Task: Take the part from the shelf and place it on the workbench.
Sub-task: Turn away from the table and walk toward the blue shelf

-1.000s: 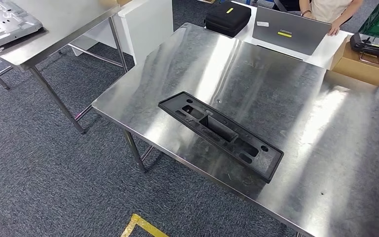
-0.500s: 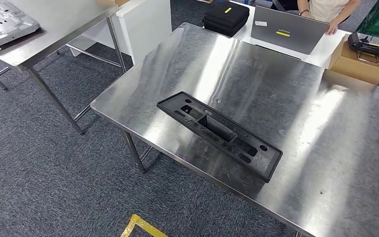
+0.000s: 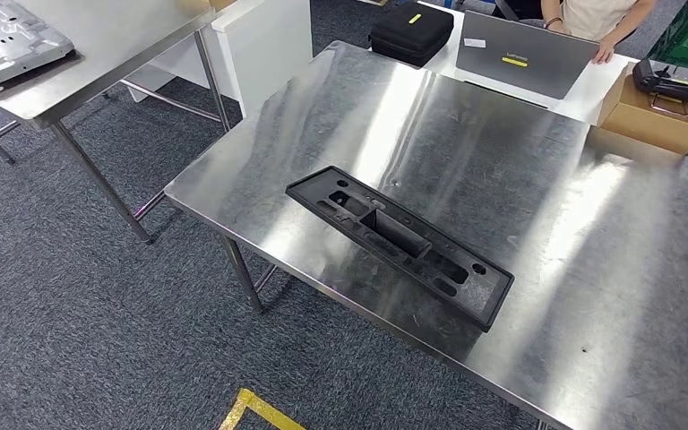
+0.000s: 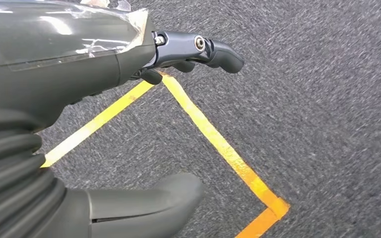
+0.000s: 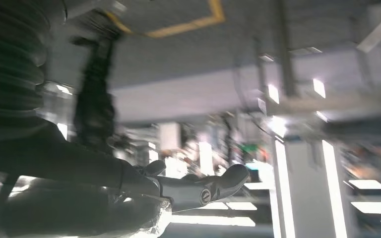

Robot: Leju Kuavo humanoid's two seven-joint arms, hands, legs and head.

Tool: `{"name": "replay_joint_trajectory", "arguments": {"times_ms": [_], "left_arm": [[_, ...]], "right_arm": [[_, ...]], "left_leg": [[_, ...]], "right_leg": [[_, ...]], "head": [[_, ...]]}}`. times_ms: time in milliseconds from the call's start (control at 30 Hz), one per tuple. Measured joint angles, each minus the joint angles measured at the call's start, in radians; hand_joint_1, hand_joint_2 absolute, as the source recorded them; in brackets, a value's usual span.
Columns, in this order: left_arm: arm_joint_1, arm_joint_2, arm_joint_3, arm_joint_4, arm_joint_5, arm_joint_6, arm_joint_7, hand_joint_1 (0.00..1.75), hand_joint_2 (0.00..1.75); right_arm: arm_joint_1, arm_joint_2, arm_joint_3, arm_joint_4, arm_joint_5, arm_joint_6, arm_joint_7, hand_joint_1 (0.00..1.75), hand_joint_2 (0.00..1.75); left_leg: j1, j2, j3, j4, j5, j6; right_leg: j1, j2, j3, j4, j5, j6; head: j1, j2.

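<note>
A long black plastic part with several cut-outs lies flat and slantwise on the steel workbench, near its front edge. Nothing touches it. My left hand hangs over grey carpet crossed by yellow tape; its dark fingers and thick thumb are apart with nothing between them. In the blurred right wrist view my right hand has its fingers stretched out and holds nothing.
A second steel table at the upper left carries a metal panel. Beyond the workbench are a black case, a laptop, a seated person and a cardboard box. Yellow tape marks the floor.
The whole head picture shifted a few pixels to the left a second ago and has held still since. The black part lies where it was on the workbench.
</note>
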Motion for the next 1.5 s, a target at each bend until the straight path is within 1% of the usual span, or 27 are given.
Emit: {"name": "replay_joint_trajectory", "arguments": {"times_ms": [67,167,233,300,367,433,533,667,800,867,1000,1033,1100,1233,1400,1500], "left_arm": [[0.0,-0.001,0.0,0.001,-0.011,0.002,0.008,0.0,1.75],[0.0,-0.002,0.0,0.002,-0.025,0.007,0.016,0.0,1.75],[0.0,-0.003,0.0,0.002,-0.033,0.007,0.019,0.0,0.87],[0.0,-0.003,0.0,0.002,-0.039,0.003,0.021,0.0,0.0],[0.0,-0.003,0.0,0.002,-0.043,-0.001,0.023,0.0,0.0],[0.001,-0.002,0.0,0.003,-0.048,-0.006,0.025,0.0,0.0],[0.002,-0.001,0.0,0.003,-0.054,-0.01,0.027,0.0,0.0],[0.002,0.004,-0.008,0.003,-0.027,-0.009,0.023,0.0,0.0],[0.004,0.011,-0.011,0.003,-0.01,-0.011,0.024,0.0,0.0],[0.005,0.017,-0.012,0.004,-0.015,-0.028,0.034,0.0,0.0],[0.007,0.031,-0.028,0.004,-0.051,-0.086,0.053,0.0,0.0],[0.007,0.035,-0.034,0.004,-0.058,-0.096,0.058,0.0,0.0],[0.007,0.043,-0.043,0.005,-0.064,-0.106,0.064,0.0,0.0],[0.008,0.052,-0.052,0.006,-0.067,-0.11,0.072,0.0,0.0],[0.008,0.064,-0.073,0.009,-0.1,-0.134,0.136,0.0,0.0],[0.008,0.074,-0.09,0.01,-0.121,-0.155,0.172,0.0,0.0]], "right_arm": [[-0.006,0.022,0.0,0.026,-0.004,0.0,0.06,0.0,1.75],[-0.014,0.052,0.0,0.061,-0.046,0.0,0.149,0.0,1.75],[-0.018,0.073,0.0,0.086,-0.058,0.0,0.208,0.0,1.75],[-0.02,0.093,0.0,0.118,-0.043,0.0,0.247,0.0,1.75],[-0.021,0.108,0.0,0.149,-0.035,0.0,0.261,0.0,1.75],[-0.022,0.119,0.0,0.184,-0.039,0.0,0.255,0.0,1.75],[-0.027,0.129,0.001,0.28,-0.047,-0.001,0.223,0.0,1.75],[-0.037,0.139,0.005,0.373,-0.073,-0.002,0.207,0.0,1.75],[-0.044,0.141,0.006,0.481,-0.085,0.004,0.151,0.0,1.75],[-0.049,0.141,0.011,0.542,-0.078,0.047,0.148,0.0,1.75],[-0.059,0.149,0.039,0.635,-0.038,0.274,0.17,0.0,1.75],[-0.062,0.155,0.047,0.652,-0.03,0.313,0.171,0.0,1.75],[-0.066,0.166,0.06,0.677,-0.022,0.346,0.171,0.0,1.75],[-0.069,0.171,0.076,0.704,-0.017,0.356,0.171,0.0,1.75],[-0.073,0.186,0.099,0.723,0.009,0.4,0.179,0.0,1.75],[-0.076,0.201,0.12,0.732,0.042,0.435,0.211,0.0,1.75]], "left_leg": [[0.0,0.0,0.0,0.0,0.0,0.0],[0.0,0.0,0.0,0.0,0.0,0.0],[0.0,0.0,0.0,0.0,0.0,0.0],[0.0,0.0,0.0,0.0,0.0,0.0],[0.0,0.0,0.0,0.0,0.0,0.0],[0.0,0.0,0.0,0.0,0.0,0.0],[0.001,0.0,-0.001,0.0,0.0,-0.001],[0.001,0.0,0.0,0.0,0.001,-0.001],[0.001,0.0,-0.001,0.0,0.001,-0.001],[0.001,0.0,-0.001,0.0,0.001,-0.001],[0.001,0.0,-0.001,0.0,0.001,-0.001],[0.001,0.0,-0.001,0.0,0.001,-0.001],[0.002,0.0,-0.001,0.0,0.001,-0.002],[0.002,0.0,-0.001,0.0,0.001,-0.002],[0.002,0.0,-0.001,0.0,0.001,-0.002],[0.002,0.0,-0.001,0.0,0.001,-0.002]], "right_leg": [[0.0,0.0,0.0,0.0,0.0,0.0],[0.0,0.0,0.0,0.0,0.0,0.0],[0.0,0.0,0.0,0.0,0.0,0.0],[0.0,0.0,0.0,0.0,0.0,0.0],[0.0,0.0,0.0,0.0,0.0,0.0],[0.0,0.0,0.0,0.0,0.0,0.0],[0.0,0.0,0.0,0.0,0.0,0.0],[0.0,0.0,0.001,0.0,0.0,0.0],[0.001,0.0,0.001,0.0,0.0,0.0],[0.001,0.0,0.001,0.0,0.0,0.0],[0.001,0.0,0.0,0.0,0.0,0.0],[0.001,0.0,0.0,0.001,0.0,0.0],[0.001,0.0,0.0,0.001,0.0,0.0],[0.001,0.0,0.0,0.001,0.0,0.0],[0.001,0.0,0.0,0.001,0.0,0.0],[0.001,0.0,0.0,0.001,0.0,0.0]], "head": [[0.0,0.0],[0.0,0.0],[0.0,0.0],[0.0,0.0],[0.0,0.0],[0.0,0.0],[0.0,0.0],[0.0,0.0],[0.0,0.0],[0.0,0.0],[0.0,0.0],[0.0,0.0],[0.0,0.0],[0.0,0.0],[0.0,0.0],[0.0,0.0]]}}
